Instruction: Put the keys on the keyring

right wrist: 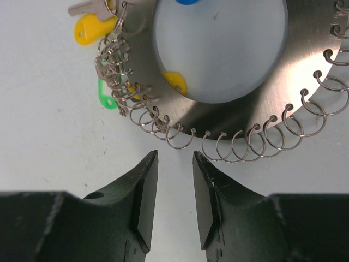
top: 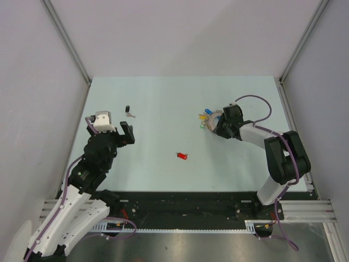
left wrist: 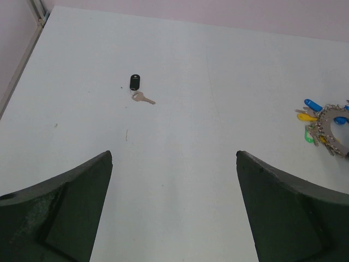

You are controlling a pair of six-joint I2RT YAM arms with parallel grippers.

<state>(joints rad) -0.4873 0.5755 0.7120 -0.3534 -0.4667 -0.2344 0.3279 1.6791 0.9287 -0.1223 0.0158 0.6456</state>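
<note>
The loose red-headed key (top: 181, 156) lies alone mid-table, in neither wrist view. The keyring (top: 211, 119) lies at the right; close up it is a flat silver ring plate (right wrist: 305, 60) edged with many small wire rings, with yellow (right wrist: 94, 27), green and blue keys on its left side. My right gripper (top: 221, 126) sits at its near edge; its jaws (right wrist: 175, 158) stand a narrow gap apart, empty, just short of the small rings. My left gripper (top: 126, 132) is wide open and empty (left wrist: 174, 158), far left of the red key.
A black-headed key (top: 128, 111) lies at the back left, ahead of the left gripper (left wrist: 135, 83). The keyring also shows at the right edge of the left wrist view (left wrist: 330, 125). Grey walls enclose the table on three sides.
</note>
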